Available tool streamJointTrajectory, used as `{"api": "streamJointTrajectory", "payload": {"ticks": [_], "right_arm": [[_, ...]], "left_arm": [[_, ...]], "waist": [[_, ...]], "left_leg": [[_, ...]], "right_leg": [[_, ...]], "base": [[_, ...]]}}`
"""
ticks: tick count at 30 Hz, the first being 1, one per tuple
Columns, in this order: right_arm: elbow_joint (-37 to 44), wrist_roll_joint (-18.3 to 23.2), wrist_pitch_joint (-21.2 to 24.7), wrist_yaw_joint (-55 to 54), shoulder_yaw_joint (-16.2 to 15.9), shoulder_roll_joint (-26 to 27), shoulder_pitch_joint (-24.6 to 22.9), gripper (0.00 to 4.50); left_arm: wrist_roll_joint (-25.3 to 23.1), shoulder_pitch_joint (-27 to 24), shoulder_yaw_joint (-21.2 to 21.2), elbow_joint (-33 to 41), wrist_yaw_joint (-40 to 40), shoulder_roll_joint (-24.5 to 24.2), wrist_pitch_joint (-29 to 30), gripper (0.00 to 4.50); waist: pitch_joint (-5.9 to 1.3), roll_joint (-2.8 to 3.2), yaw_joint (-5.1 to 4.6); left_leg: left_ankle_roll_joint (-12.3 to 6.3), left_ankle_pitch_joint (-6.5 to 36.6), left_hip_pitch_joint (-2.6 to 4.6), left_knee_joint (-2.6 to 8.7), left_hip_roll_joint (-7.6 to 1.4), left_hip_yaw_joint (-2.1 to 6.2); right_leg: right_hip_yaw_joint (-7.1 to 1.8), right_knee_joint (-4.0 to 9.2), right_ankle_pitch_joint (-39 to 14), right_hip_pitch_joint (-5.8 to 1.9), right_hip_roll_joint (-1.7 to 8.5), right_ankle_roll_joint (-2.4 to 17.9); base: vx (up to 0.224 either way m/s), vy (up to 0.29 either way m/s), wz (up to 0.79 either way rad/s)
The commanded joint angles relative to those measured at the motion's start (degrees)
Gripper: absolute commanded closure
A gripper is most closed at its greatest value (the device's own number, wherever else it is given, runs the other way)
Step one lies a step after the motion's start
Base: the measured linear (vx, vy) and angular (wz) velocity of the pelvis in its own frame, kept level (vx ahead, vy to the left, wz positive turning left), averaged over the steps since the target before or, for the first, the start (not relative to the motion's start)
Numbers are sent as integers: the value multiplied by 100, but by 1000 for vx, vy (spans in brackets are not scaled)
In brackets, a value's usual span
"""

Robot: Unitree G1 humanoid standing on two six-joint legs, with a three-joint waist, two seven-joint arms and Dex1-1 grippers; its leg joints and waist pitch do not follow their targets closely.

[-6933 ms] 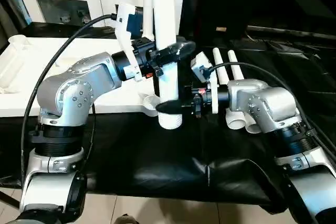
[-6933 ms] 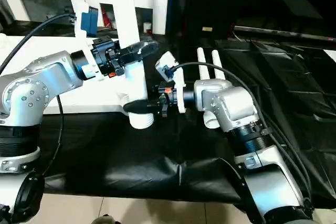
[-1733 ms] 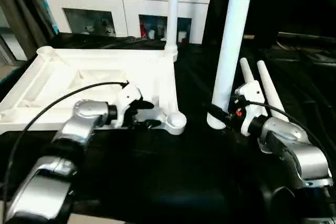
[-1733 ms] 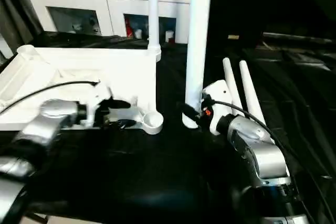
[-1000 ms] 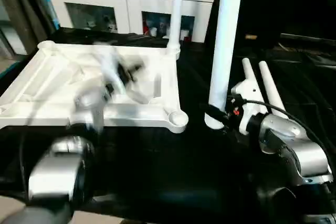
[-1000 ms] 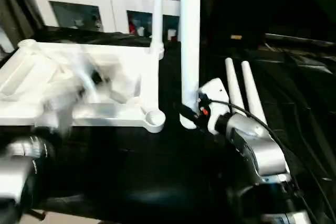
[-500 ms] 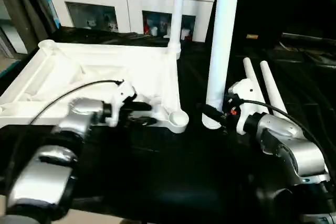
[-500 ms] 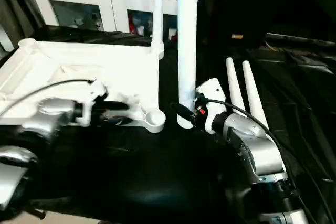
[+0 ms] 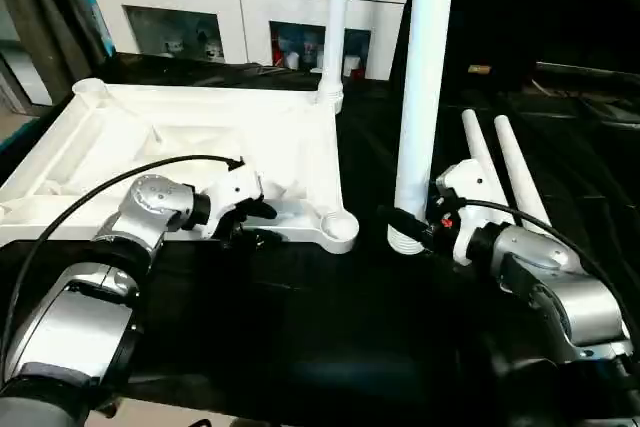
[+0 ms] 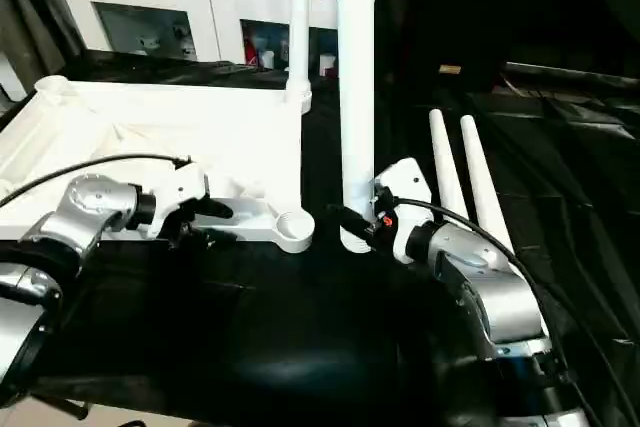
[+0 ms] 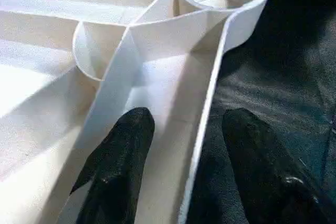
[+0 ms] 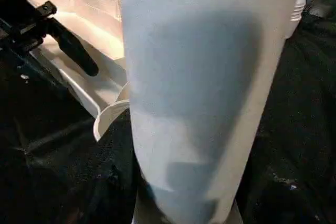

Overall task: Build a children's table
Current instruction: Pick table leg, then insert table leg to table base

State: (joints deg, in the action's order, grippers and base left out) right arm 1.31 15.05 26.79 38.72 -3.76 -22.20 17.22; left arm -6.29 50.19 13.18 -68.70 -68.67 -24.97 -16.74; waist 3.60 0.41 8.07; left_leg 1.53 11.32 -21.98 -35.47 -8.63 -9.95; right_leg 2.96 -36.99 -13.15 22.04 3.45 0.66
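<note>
The white tabletop (image 9: 120, 147) lies ribbed side up on black cloth. One leg (image 9: 336, 17) stands in its far right corner socket. My right gripper (image 9: 412, 225) is shut on a second white leg (image 9: 422, 97) near its lower end and holds it upright, with its foot just right of the near right corner socket (image 9: 340, 229). My left gripper (image 9: 262, 224) is open at the tabletop's near rim (image 11: 210, 93), left of that socket, one finger (image 11: 123, 150) inside the rim and one outside. Two more legs (image 9: 500, 167) lie on the cloth behind my right arm.
A white cabinet with glass doors (image 9: 240, 7) stands behind the table. Black cloth (image 9: 330, 327) covers the work surface, with crumpled black sheeting at the far right. A black cable runs over each forearm.
The left gripper has let go of the leg and, after a swing over the tabletop, straddles the near rim. The right gripper alone holds the leg beside the near right socket.
</note>
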Motion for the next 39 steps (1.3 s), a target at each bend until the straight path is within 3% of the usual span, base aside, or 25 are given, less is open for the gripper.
{"api": "streamJointTrajectory", "payload": {"ticks": [1,4,5,10,16,19,20,22,23,27,31,32,35,36,37,38,39], "right_arm": [[188,-3,-16,28,26,-75,-50,255],[203,-7,-9,25,15,-85,-72,255],[208,-14,-9,24,4,-85,-75,255],[253,-20,2,21,-13,-98,-102,255],[302,-26,10,27,-50,-131,-143,255],[293,-33,10,39,-70,-135,-124,255],[286,-33,9,44,-73,-135,-114,255],[272,-34,6,54,-80,-134,-94,255],[260,-37,2,59,-89,-133,-74,255],[237,-35,-3,68,-98,-128,-33,255],[231,7,4,56,-82,-117,-5,255],[233,86,80,13,-39,-67,-3,255],[240,180,175,10,-17,-8,-1,255],[238,203,202,13,-15,7,7,255],[218,291,287,29,4,64,61,255],[204,352,346,39,17,103,100,255],[204,352,346,39,17,103,100,255]], "left_arm": [[65,137,-109,-80,-63,30,-82,233],[43,191,-120,-166,-68,46,-100,261],[21,205,-108,-198,-62,50,-102,271],[-29,238,-110,-268,-49,71,-56,313],[-134,228,-85,-353,-187,69,6,364],[-184,190,-33,-373,-259,60,5,385],[-202,177,-15,-375,-269,52,10,408],[-244,155,24,-379,-273,34,3,410],[-294,136,66,-385,-285,11,13,419],[-355,103,120,-386,-327,-27,80,441],[-63,137,-128,-271,-503,37,528,446],[163,52,-240,77,-786,84,1051,446],[312,-275,-195,827,-1078,85,1604,446],[351,-376,-195,1034,-1067,91,1708,446],[510,-694,-207,1704,-982,122,2082,446],[620,-914,-221,2170,-908,144,2348,446],[620,-914,-221,2170,-908,144,2348,446]], "waist": [[-414,97,-21],[-411,84,-22],[-406,109,-24],[-406,128,-25],[-405,128,-22],[-391,123,-32],[-390,80,-38],[-401,107,-28],[-397,83,-35],[-390,83,-73],[-380,90,-143],[-383,57,-155],[-382,86,-156],[-387,52,-155],[-381,25,-157],[-383,70,-142],[-391,73,-143]], "left_leg": [[127,980,164,489,-530,221],[116,1024,164,488,-526,215],[136,1076,166,497,-535,223],[137,1074,167,494,-536,226],[47,949,151,481,-535,219],[56,1024,153,495,-541,220],[47,1024,152,498,-537,214],[26,942,149,487,-539,216],[6,899,138,497,-543,222],[-31,892,127,492,-527,217],[-29,917,124,495,-523,214],[-30,930,136,499,-535,213],[-105,844,126,488,-539,206],[-112,827,128,497,-557,206],[-151,782,113,496,-550,206],[-206,724,120,482,-548,193],[-189,744,121,490,-566,202]], "right_leg": [[-344,392,366,-268,684,1570],[-347,412,267,-269,684,1582],[-346,419,220,-262,676,1572],[-348,409,226,-265,683,1599],[-347,419,158,-268,680,1582],[-351,433,39,-258,683,1575],[-353,439,1,-264,681,1566],[-354,432,29,-261,693,1554],[-347,419,77,-268,686,1547],[-346,430,37,-270,693,1558],[-344,434,-25,-273,691,1624],[-348,423,-67,-285,708,1669],[-348,430,-26,-259,704,1726],[-351,419,34,-272,715,1744],[-345,419,62,-270,708,1747],[-340,420,73,-235,695,1734],[-341,401,84,-258,709,1745]], "base": [[0,0,0],[0,0,0],[0,0,0],[0,0,0],[0,0,0],[0,0,0],[0,0,0],[0,0,0],[0,0,0],[0,0,0],[0,0,0],[0,0,0],[0,0,0],[0,0,0],[0,0,0],[0,0,0],[0,0,0]]}}
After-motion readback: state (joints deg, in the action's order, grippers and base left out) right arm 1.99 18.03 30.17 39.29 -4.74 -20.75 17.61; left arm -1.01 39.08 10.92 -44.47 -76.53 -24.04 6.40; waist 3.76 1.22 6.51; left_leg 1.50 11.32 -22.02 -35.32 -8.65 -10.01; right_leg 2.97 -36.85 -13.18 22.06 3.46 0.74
